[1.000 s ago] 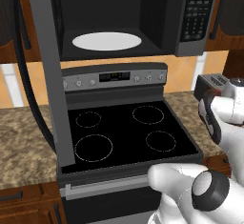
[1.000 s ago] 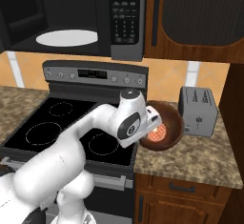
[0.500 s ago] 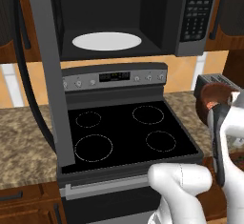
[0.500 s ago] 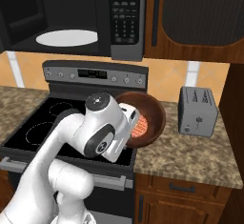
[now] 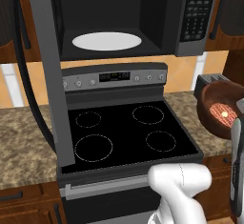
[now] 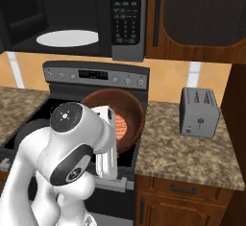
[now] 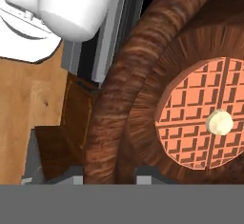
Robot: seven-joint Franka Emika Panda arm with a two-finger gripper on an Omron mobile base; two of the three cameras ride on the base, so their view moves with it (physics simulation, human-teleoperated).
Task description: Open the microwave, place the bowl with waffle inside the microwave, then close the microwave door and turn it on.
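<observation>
Bowl [image 6: 126,109] and waffle [image 7: 204,114] are off the counter, tipped steeply in the gripper [image 7: 106,180], whose two grey tips straddle the bowl's rim at the bottom of the hand view, one just outside the wall and one just inside; the jaws are pinched on that rim. In the right base view the bowl sits at mid-frame, above the right edge of the stove [image 5: 128,132], with its open mouth turned toward the camera and the white hand partly in front of it. In the left base view it hangs at the right edge of the frame, in front of the toaster [image 6: 199,111].

What the coming move turns on is the microwave [image 5: 143,13], whose cavity lies up and to the left of the bowl in both base views, well apart from it and clearly higher. The white turntable plate [image 5: 106,41] marks the landing spot, at upper left-centre of the left base view and upper left of the right base view. The microwave door [image 5: 47,66] stands swung out at the left side of the left base view, so the mouth of the cavity looks free on the bowl's side.

My judgement: the lift must carry the bowl up and leftward, and level it on the way, since the waffle rests against a steeply tilted floor and could slide out
</observation>
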